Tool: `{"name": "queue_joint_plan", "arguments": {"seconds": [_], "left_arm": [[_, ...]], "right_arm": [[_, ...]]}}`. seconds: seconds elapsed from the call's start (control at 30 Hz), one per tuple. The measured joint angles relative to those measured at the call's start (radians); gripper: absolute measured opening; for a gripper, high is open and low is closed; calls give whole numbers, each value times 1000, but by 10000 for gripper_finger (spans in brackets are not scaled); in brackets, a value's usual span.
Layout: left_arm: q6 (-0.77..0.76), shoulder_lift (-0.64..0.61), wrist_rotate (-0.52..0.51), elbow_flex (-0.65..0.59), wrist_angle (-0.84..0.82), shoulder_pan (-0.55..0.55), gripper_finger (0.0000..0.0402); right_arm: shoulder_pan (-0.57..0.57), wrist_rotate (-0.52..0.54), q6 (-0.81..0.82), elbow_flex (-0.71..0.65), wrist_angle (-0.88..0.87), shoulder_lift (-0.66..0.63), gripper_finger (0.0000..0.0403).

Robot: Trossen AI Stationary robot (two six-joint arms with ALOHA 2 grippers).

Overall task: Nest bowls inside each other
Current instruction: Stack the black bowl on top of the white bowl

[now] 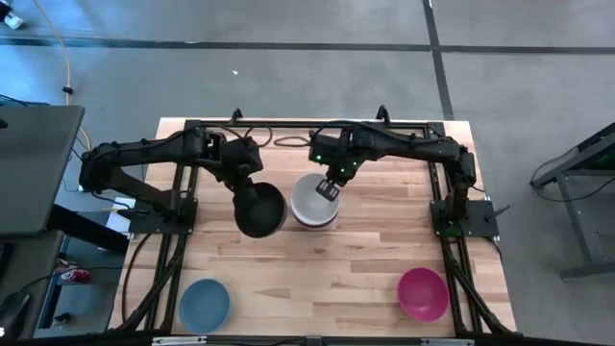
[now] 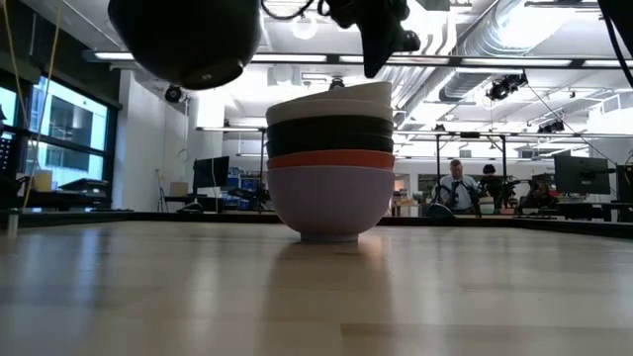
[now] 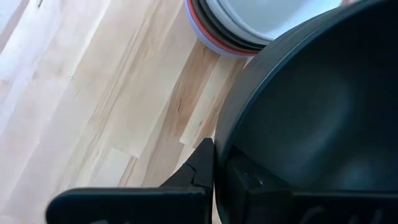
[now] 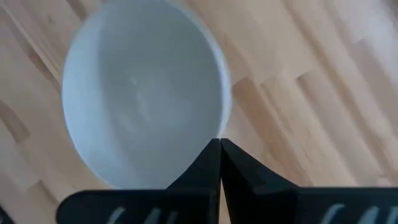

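Observation:
A stack of bowls point(image 2: 331, 168) stands mid-table: lavender point(image 2: 329, 198) at the bottom on the tabletop, then red point(image 2: 331, 158), black point(image 2: 331, 133) and, on top, a white bowl point(image 4: 143, 93). My right gripper point(image 1: 329, 189) is over the stack's right side, shut on the white bowl. Just left of the stack, another black bowl point(image 1: 259, 210) hangs in the air, with my left gripper point(image 1: 252, 183) shut on it. A light blue bowl point(image 1: 204, 305) and a magenta bowl point(image 1: 423, 293) sit apart near the front edge. My left gripper pinches the black bowl's rim point(image 3: 217, 134), one finger point(image 3: 199, 168) outside the wall and one inside. It comes from above, slanting down. The bowl hangs clear of the table, its base down and somewhat tilted point(image 2: 188, 40). My right gripper pinches the white bowl's rim point(image 4: 219, 138) between its fingertips, on the stack's right side, coming steeply from above. The bowl rests in the stack, tilted, with the gripped side point(image 2: 386, 87) higher.
The arms' dark base frames point(image 1: 168, 216) run along the table's left and right sides. Bare wood lies between the stack and the two front bowls. People sit in the room far beyond the table point(image 2: 457, 188).

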Motion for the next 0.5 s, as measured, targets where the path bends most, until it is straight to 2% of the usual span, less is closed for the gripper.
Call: {"name": "queue_joint_plan", "arguments": {"seconds": [0.27,0.4,0.5], "left_arm": [[0,-50,-8,0,-11,25,0],[0,-56,-10,0,-11,39,0],[0,-53,-1,0,-2,47,0]], "right_arm": [[1,-64,24,-159,77,-10,0],[1,-67,53,-151,85,-30,2],[8,-8,58,-94,83,-60,15]]}}
